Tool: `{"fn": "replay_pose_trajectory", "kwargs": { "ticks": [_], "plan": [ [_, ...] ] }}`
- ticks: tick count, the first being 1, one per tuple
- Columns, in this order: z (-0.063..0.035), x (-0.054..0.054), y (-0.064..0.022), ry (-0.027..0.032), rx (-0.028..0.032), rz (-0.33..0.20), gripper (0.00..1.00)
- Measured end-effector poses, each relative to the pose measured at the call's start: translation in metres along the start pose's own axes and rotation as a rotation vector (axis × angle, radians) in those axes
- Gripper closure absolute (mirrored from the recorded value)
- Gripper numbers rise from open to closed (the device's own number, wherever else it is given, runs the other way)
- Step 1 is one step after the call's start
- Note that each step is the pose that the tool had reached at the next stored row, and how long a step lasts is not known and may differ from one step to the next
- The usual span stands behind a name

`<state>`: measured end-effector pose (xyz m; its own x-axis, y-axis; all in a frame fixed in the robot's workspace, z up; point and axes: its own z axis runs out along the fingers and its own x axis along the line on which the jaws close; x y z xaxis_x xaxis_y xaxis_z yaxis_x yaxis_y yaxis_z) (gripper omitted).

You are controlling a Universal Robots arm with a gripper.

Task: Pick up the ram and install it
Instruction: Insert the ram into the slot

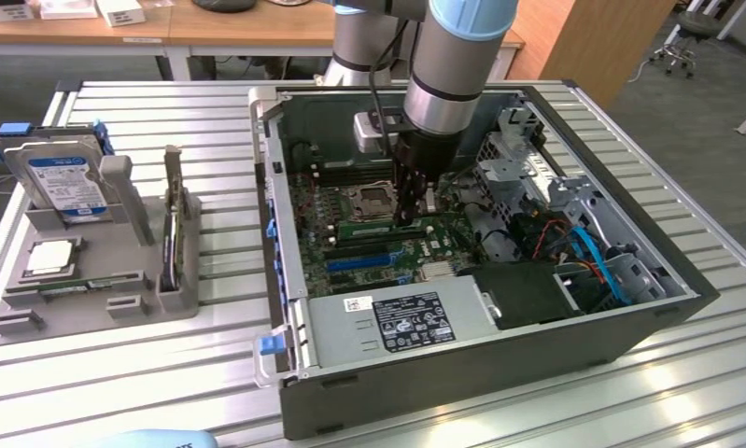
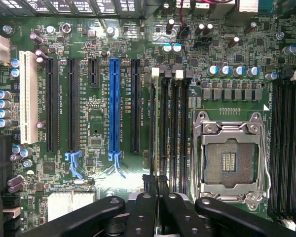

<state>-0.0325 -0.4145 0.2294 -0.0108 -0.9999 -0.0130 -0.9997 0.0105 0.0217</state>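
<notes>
Since the side of the big black-and-grey metal computer case (image 1: 671,280) is open, you can see straight onto the green motherboard (image 2: 98,98). The black two-fingered gripper (image 1: 410,219) (image 2: 155,185) is down inside it, jaws pinched together with basically no gap.

Its tips sit right at one end of the ram (image 1: 362,226) (image 2: 156,123), the long thin green circuit-board stick. The stick stands on edge in the outermost black memory slot, between the square silver CPU socket (image 2: 230,160) and the long blue expansion slot (image 2: 114,103). Honestly can't tell if the tips actually touch it, or if it's clicked in all the way.

Over on the exterior view's left, well apart from the case, a grey plastic holder (image 1: 49,317) carries a silver hard drive with a blue label (image 1: 63,182). Everything sits on a ribbed metal table (image 1: 161,373).
</notes>
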Motion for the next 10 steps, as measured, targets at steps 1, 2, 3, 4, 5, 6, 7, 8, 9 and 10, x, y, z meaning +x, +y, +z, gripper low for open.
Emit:
{"fn": "replay_pose_trajectory", "kwargs": {
  "ticks": [1, 2, 3, 4, 5, 6, 7, 8, 9, 10],
  "plan": [
    [0.0000, 0.0000, 0.0000, 0.0000, 0.0000, 0.000, 0.88],
    [0.0000, 0.0000, 0.0000, 0.0000, 0.0000, -0.001, 0.88],
    [0.0000, 0.0000, 0.0000, 0.0000, 0.0000, -0.002, 0.88],
    [0.0000, 0.0000, 0.0000, 0.0000, 0.0000, -0.002, 0.88],
    [0.0000, 0.0000, 0.0000, 0.0001, -0.0001, -0.003, 0.88],
    [0.0000, 0.0000, 0.0000, 0.0001, -0.0001, -0.004, 0.88],
    [0.0000, 0.0000, 0.0000, 0.0001, -0.0001, -0.005, 0.88],
    [0.0000, 0.0000, 0.0000, 0.0000, -0.0001, -0.005, 0.88],
    [0.0000, 0.0000, 0.0000, 0.0001, -0.0001, -0.005, 0.88],
    [0.0005, 0.0000, 0.0000, -0.0002, 0.0000, -0.006, 0.88]
  ]
}}
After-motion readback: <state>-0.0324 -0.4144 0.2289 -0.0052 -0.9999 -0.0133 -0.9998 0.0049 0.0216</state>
